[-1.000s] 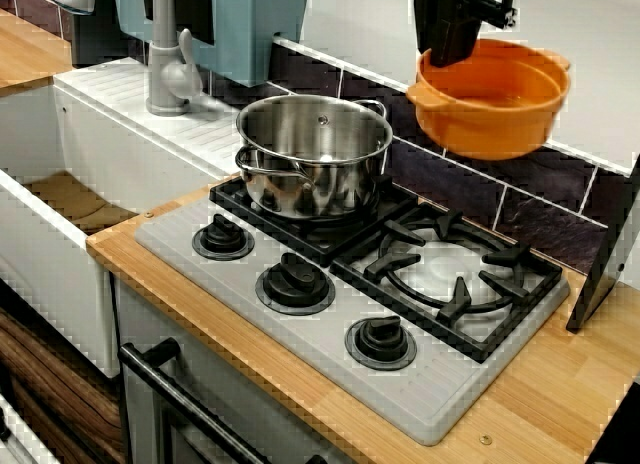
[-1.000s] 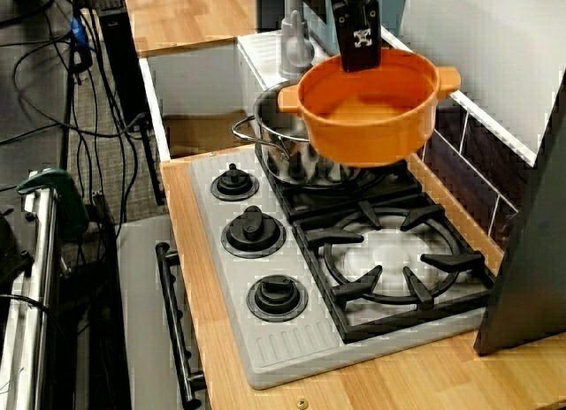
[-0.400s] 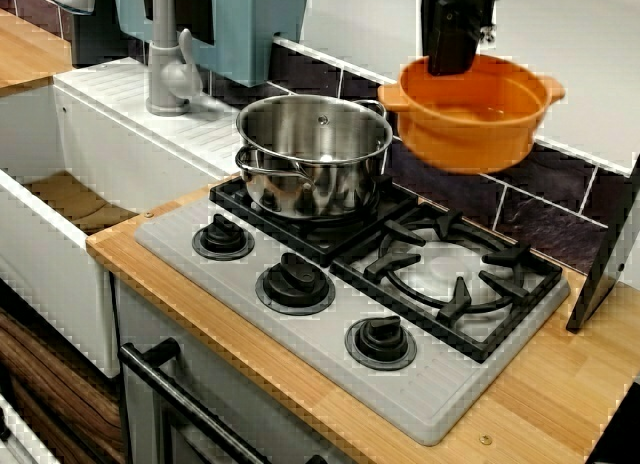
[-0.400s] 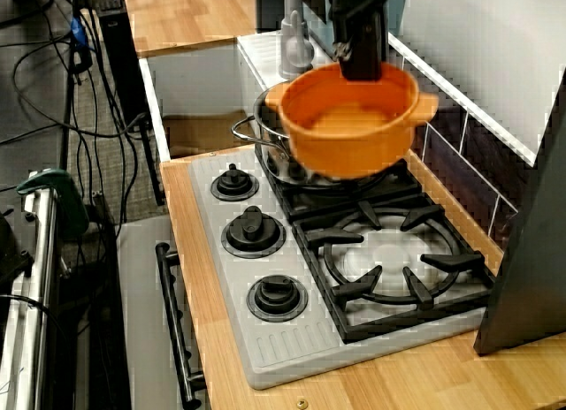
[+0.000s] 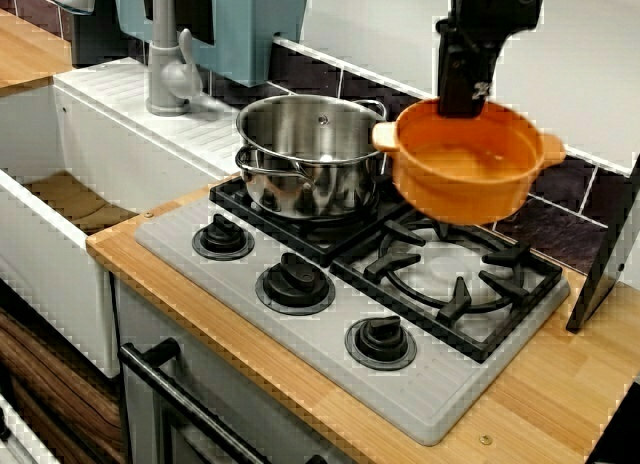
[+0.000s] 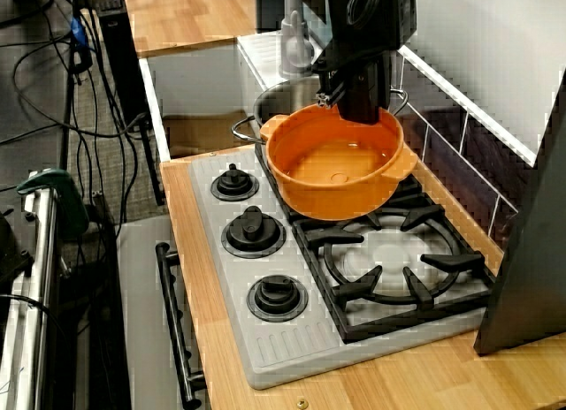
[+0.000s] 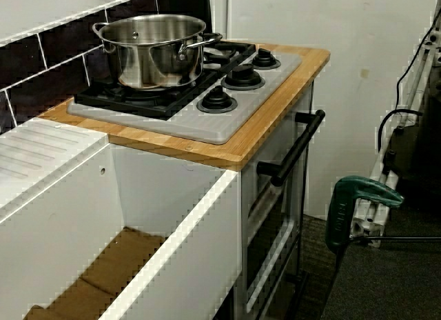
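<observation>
In the front view my black gripper (image 5: 462, 106) is shut on the far rim of an orange two-handled pot (image 5: 460, 179). The pot hangs level a little above the right-hand burner grate (image 5: 455, 274), its left handle close to a steel pot (image 5: 315, 154) on the back-left burner. In the view from above the gripper (image 6: 363, 110) pinches the orange pot (image 6: 332, 167) at its back edge, and the steel pot (image 6: 281, 98) is mostly hidden behind it. The orange pot looks empty. From the sink side, the steel pot (image 7: 155, 47) shows plainly.
Three black knobs (image 5: 295, 282) line the front of the grey hob. A grey faucet (image 5: 165, 69) and white sink (image 5: 60, 199) lie to the left. A dark panel (image 5: 610, 254) leans at the right. Dark tiles (image 5: 540, 209) back the stove. A green clamp (image 7: 355, 203) stands beside the oven.
The gripper has carried the orange pot down and away from the wall, from high by the tiles to just above the right burner beside the steel pot.
</observation>
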Available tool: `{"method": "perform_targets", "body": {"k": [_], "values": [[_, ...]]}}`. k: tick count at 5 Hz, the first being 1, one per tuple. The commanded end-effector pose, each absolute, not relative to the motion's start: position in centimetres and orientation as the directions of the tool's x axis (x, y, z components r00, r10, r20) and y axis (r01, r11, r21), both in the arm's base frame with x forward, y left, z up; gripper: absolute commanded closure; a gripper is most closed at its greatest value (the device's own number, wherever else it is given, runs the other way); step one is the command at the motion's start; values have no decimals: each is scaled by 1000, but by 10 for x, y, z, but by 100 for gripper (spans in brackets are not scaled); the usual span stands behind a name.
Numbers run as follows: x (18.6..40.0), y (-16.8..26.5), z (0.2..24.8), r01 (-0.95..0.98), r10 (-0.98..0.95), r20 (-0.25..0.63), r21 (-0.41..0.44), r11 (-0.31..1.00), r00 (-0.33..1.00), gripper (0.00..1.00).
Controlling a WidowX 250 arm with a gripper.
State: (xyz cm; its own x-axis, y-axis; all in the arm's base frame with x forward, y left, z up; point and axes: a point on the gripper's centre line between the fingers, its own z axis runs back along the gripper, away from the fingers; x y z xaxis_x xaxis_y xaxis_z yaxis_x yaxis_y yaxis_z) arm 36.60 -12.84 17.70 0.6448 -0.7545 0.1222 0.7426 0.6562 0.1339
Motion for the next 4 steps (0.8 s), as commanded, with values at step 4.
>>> {"method": "perform_targets", "body": {"k": [4], "values": [[374,-123,143,905,-911,122,116,408,395,100]]}}
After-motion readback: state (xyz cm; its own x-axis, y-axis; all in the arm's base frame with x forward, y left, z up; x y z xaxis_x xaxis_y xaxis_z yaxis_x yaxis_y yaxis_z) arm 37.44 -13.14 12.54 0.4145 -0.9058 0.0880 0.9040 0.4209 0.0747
